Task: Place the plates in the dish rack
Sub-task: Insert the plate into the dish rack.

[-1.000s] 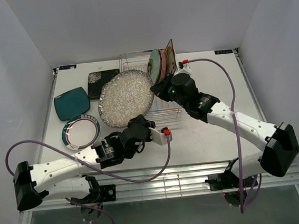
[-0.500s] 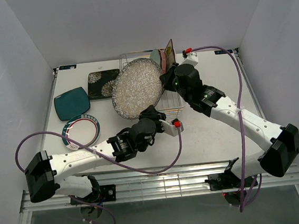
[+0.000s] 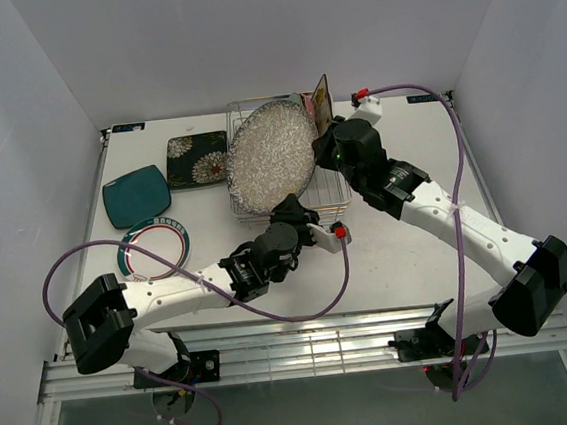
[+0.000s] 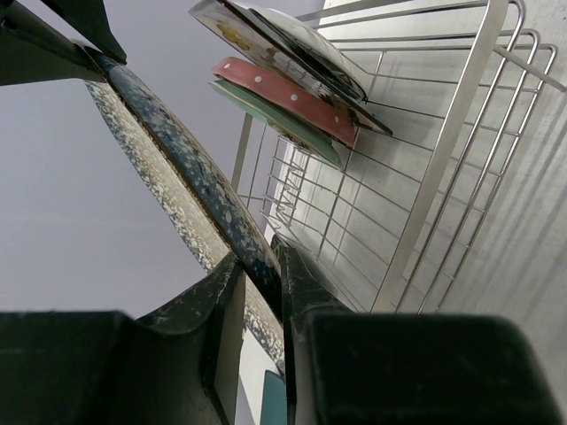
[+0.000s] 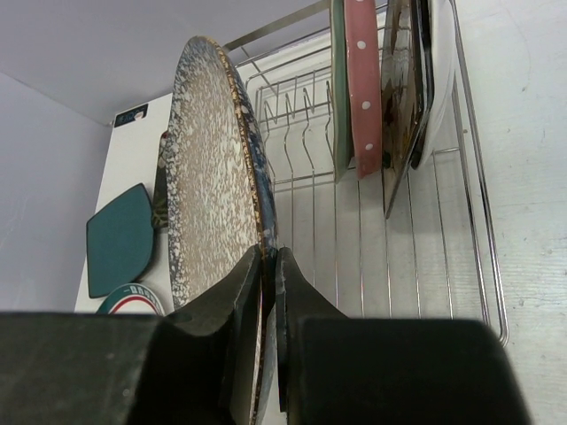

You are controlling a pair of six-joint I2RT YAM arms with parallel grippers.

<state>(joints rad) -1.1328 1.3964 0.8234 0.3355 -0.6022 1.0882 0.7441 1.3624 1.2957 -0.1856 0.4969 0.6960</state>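
The large grey speckled plate (image 3: 271, 156) is held aslant over the left part of the silver wire dish rack (image 3: 337, 199). My left gripper (image 3: 290, 209) is shut on its lower rim (image 4: 221, 221). My right gripper (image 3: 320, 155) is shut on its right rim (image 5: 257, 212). The mint green (image 5: 337, 80), pink dotted (image 5: 361, 80) and cream floral square (image 5: 399, 97) plates stand in the rack's right end. The black floral square plate (image 3: 198, 158), teal plate (image 3: 136, 195) and a white teal-rimmed plate (image 3: 153, 248) lie on the table to the left.
The rack's upright tines (image 5: 297, 106) between the held plate and the mint plate hold nothing. White walls enclose the table on three sides. Purple cables (image 3: 454, 206) trail from both arms.
Both arms have carried the grey speckled plate a little to the right over the rack, and it has tipped further toward upright.
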